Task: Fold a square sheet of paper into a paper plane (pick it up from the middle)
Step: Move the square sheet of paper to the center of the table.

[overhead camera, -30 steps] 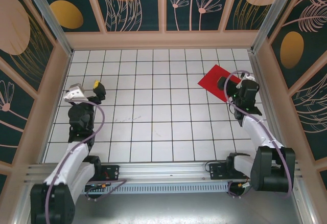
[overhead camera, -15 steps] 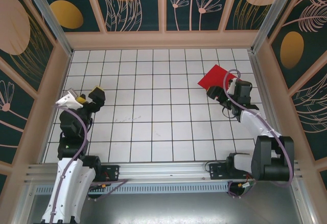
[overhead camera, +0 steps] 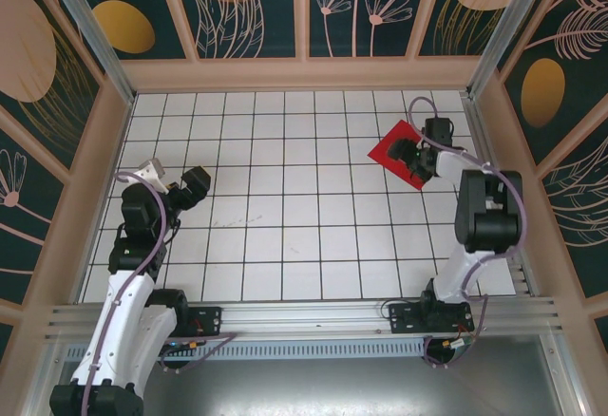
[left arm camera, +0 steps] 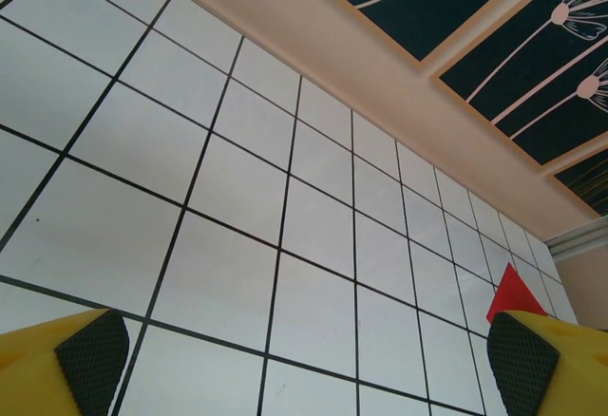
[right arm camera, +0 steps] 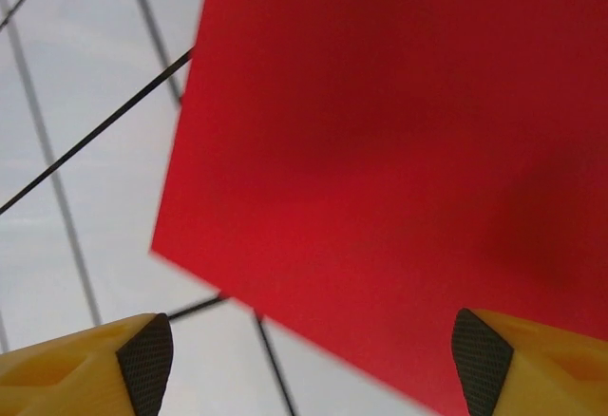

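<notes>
Up in the upper right of the overhead view, the square sheet of paper (overhead camera: 392,143) lies flat on the white gridded table (overhead camera: 285,236). The right gripper (overhead camera: 418,158) sits right over its right-hand part, hiding that corner. Over at mid-left, the left gripper (overhead camera: 195,180) is poised above bare tiles, well apart from the sheet.

Left wrist view now: yellow fingers (left arm camera: 38,368) in both bottom corners, spread wide, nothing between them. A red tip of the sheet (left arm camera: 515,294) peeks out at lower right, far across the tiles.

Right wrist view: red covers most of the frame, one corner of the sheet (right arm camera: 399,150) pointing lower left over the grid lines. Its yellow fingers (right arm camera: 66,368) sit in both bottom corners, well parted, with no pinch on the paper to be seen.
</notes>
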